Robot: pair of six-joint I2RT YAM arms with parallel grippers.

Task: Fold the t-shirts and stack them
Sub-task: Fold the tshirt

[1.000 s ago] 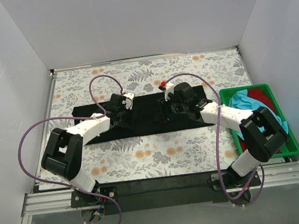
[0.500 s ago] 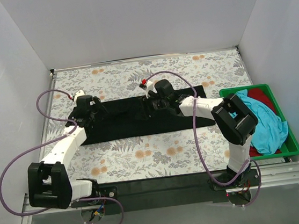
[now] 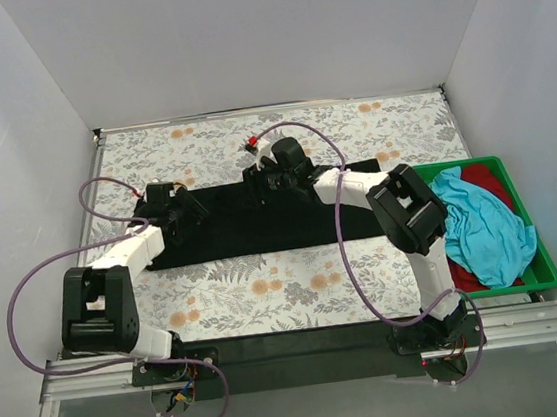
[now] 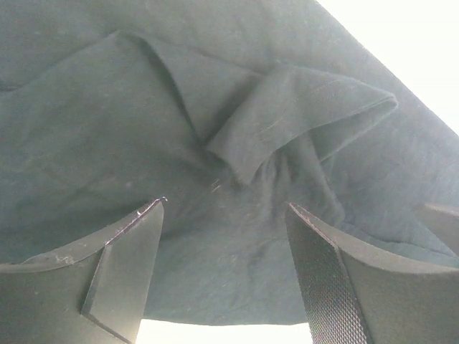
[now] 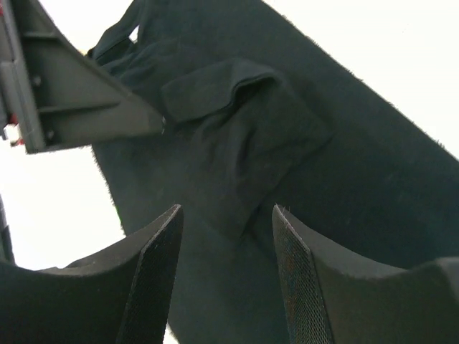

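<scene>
The black t-shirt (image 3: 261,233) lies as a long flat strip across the middle of the table. My left gripper (image 3: 174,212) is open just above its left end. The left wrist view shows a folded sleeve (image 4: 301,115) lying ahead of the open left gripper (image 4: 226,204). My right gripper (image 3: 263,180) is open over the strip's back edge near the middle. In the right wrist view the right gripper (image 5: 226,208) hangs over a bunched fold (image 5: 237,107) of black cloth. The turquoise t-shirt (image 3: 482,228) and the red t-shirt (image 3: 486,177) lie crumpled in the tray.
The green plastic tray (image 3: 531,286) stands at the table's right edge. White walls close in the floral tablecloth (image 3: 268,290) on the left, back and right. Purple cables loop from both arms. A grey wedge-shaped part (image 5: 72,93) shows at the right wrist view's upper left.
My left gripper has turned and moved a little further left over the left part of the black shirt. My right gripper has moved left along the shirt towards its middle. The shirt stays flat.
</scene>
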